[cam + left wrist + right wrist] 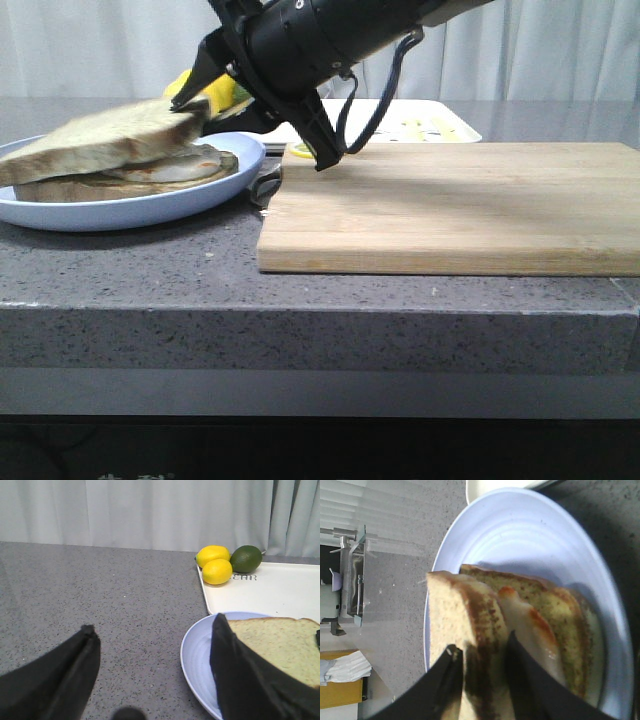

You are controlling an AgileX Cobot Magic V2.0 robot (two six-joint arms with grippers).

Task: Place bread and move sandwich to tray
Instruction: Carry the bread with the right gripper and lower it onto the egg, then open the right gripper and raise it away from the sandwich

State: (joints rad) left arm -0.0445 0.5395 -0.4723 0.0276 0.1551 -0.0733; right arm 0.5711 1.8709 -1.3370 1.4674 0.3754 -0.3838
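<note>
My right gripper (188, 98) is shut on the crust edge of the bread (100, 145), a plain thick slice. It holds the slice tilted over the sandwich, with the held end higher. The right wrist view shows my gripper (482, 647) with both fingers clamping the bread (450, 615). Beneath lie the fried egg (530, 625) and the lower slice (560, 610) on the light-blue plate (130, 210). My left gripper (155, 635) is open and empty, well above the counter. The white tray (420, 120) lies behind the plate.
A pale wooden cutting board (450, 200) lies at the right front of the counter, beside the plate. Two lemons (215, 562) and an avocado (246, 559) sit at the tray's (280, 590) far corner. A curtain hangs behind the counter.
</note>
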